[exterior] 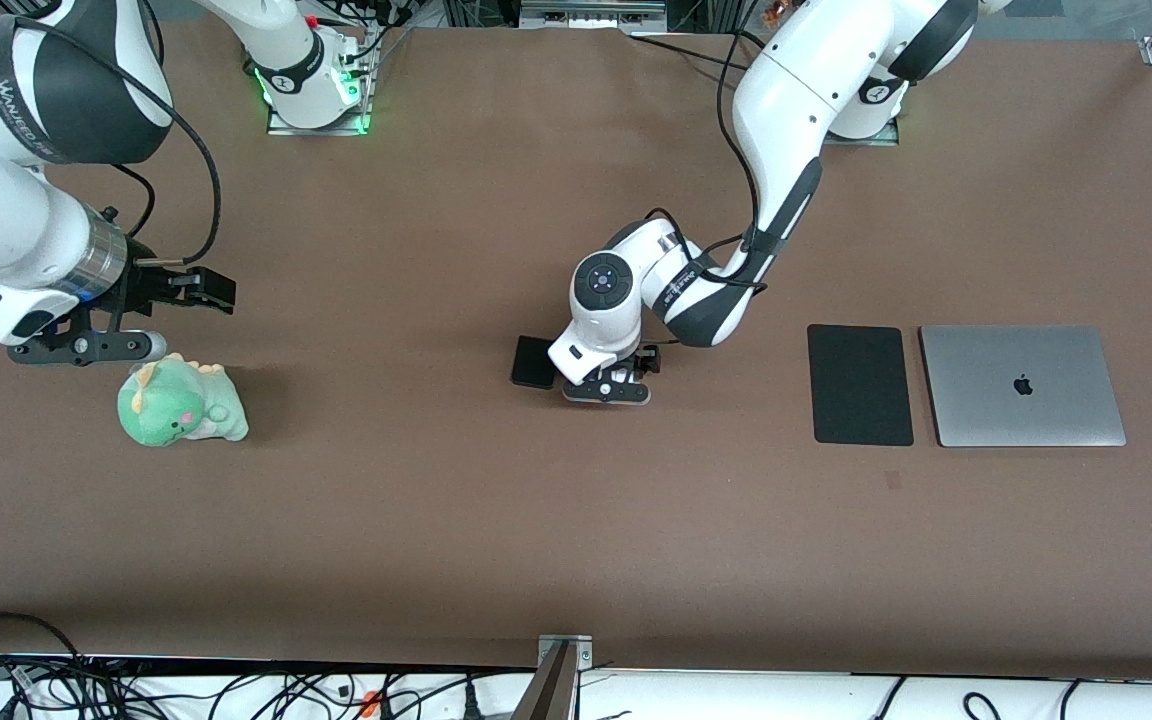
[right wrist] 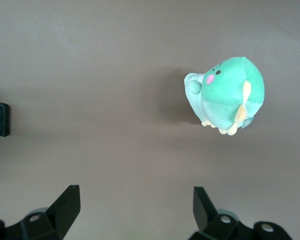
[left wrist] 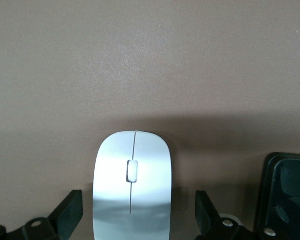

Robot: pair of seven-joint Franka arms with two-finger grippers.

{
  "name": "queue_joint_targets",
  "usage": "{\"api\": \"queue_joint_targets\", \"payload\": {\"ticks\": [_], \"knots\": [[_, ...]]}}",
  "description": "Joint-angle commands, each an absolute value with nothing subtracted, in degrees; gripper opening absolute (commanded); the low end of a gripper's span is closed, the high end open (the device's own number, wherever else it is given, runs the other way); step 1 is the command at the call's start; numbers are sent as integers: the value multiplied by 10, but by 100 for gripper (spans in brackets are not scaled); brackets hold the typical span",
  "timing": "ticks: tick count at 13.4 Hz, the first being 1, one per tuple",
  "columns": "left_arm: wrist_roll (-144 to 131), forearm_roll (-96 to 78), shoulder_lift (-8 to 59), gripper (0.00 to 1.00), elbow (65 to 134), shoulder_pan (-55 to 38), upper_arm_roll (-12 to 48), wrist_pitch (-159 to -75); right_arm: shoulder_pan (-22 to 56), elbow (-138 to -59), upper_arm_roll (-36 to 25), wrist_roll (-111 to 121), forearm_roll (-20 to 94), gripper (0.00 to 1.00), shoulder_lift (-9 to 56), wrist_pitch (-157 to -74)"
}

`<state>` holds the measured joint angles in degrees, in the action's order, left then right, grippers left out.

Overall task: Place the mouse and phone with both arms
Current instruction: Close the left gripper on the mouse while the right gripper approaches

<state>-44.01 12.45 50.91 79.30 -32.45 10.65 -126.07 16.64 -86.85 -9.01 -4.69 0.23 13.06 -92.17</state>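
Note:
The white mouse [left wrist: 132,185] lies on the brown table near its middle. My left gripper [exterior: 626,372] is low over it and open. In the left wrist view the left gripper [left wrist: 137,202] has one finger on each side of the mouse, with a gap on both sides. The black phone [exterior: 534,362] lies flat right beside the mouse, toward the right arm's end; its corner shows in the left wrist view [left wrist: 285,195]. My right gripper [exterior: 204,290] hangs open and empty above the table at the right arm's end, also shown in the right wrist view [right wrist: 137,200].
A green plush dinosaur [exterior: 181,405] sits on the table just below the right gripper, also in the right wrist view [right wrist: 226,95]. A black mouse pad [exterior: 859,384] and a closed grey laptop [exterior: 1022,385] lie side by side toward the left arm's end.

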Motion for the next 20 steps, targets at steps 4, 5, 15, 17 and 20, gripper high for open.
{"api": "queue_joint_targets", "payload": {"ticks": [4,5,15,17,20], "knots": [[-453,134,517,82,777,-331,102,-1259,163,-868,-88,-49,13,100,126,-911],[-453,134,519,79,776,-331,102,-1259,163,-868,-88,-55,14,100,126,-911],[-454,134,513,32,773,-327,101,-1252,163,-868,-87,-56,18,100,129,-917],[-454,134,510,34,773,-325,101,-1251,163,-868,-87,-56,18,100,129,-916],[-460,134,490,34,770,-319,101,-1203,163,-868,-88,-56,18,100,129,-917]]}}
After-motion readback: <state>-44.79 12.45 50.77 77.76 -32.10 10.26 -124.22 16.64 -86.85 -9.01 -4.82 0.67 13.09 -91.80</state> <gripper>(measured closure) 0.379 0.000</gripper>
